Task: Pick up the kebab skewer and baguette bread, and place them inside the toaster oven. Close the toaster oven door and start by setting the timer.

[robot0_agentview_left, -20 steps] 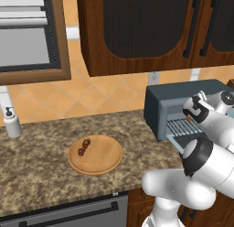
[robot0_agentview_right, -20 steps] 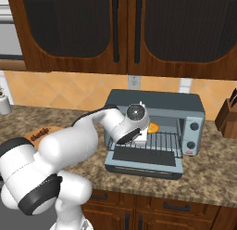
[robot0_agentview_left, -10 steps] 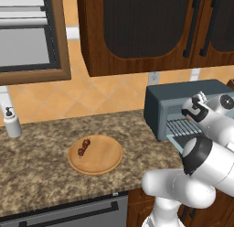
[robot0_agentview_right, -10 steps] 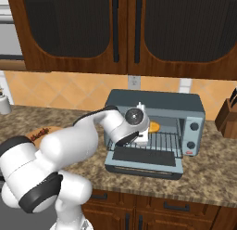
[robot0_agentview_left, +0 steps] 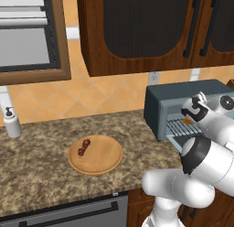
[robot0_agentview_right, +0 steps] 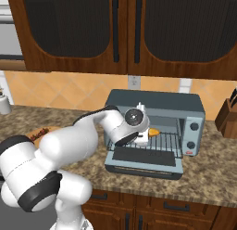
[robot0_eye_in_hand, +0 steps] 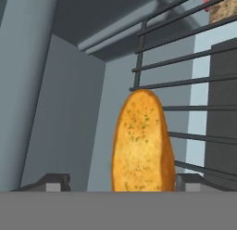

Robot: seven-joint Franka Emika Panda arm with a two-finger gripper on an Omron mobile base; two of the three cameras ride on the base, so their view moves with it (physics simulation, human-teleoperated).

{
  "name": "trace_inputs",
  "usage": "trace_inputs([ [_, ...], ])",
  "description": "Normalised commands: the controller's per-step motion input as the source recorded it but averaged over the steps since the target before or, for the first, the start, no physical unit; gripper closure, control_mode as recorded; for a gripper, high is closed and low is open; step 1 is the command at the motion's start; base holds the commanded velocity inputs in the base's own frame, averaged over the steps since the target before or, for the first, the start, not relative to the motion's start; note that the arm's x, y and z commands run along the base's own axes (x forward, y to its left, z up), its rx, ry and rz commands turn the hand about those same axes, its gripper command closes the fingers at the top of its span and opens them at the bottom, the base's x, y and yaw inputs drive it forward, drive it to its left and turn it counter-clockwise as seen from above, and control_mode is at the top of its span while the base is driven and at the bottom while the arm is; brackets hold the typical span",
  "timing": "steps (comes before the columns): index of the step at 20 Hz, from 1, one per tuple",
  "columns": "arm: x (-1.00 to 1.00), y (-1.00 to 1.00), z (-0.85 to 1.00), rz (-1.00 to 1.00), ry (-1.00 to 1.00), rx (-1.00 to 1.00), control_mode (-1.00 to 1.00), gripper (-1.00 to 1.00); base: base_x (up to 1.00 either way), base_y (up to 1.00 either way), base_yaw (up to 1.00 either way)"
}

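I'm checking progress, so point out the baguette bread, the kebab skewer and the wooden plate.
baguette bread (robot0_eye_in_hand: 141,143), hand view, middle of crust.
kebab skewer (robot0_agentview_left: 84,147), left base view, middle chunks.
wooden plate (robot0_agentview_left: 107,158), left base view, bare right part.

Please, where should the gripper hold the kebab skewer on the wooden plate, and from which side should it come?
Grip the kebab skewer across its middle, coming straight down from above. It lies flat on the round wooden plate, thin and long, with free plate on both long sides, so the fingers probably fit best across its short width.
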Motion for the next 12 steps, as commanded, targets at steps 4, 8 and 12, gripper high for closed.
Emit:
trace_inputs([
  [4,0.0,0.0,0.0,0.0,0.0,0.0,-1.0,-1.0,0.0,0.0,0.0],
  [8,0.0,-0.02,0.0,0.0,0.0,0.0,-1.0,-1.0,0.0,0.0,0.0],
  [12,-0.01,-0.05,0.09,0.0,0.04,0.0,-1.0,-1.0,0.0,0.0,0.0],
])
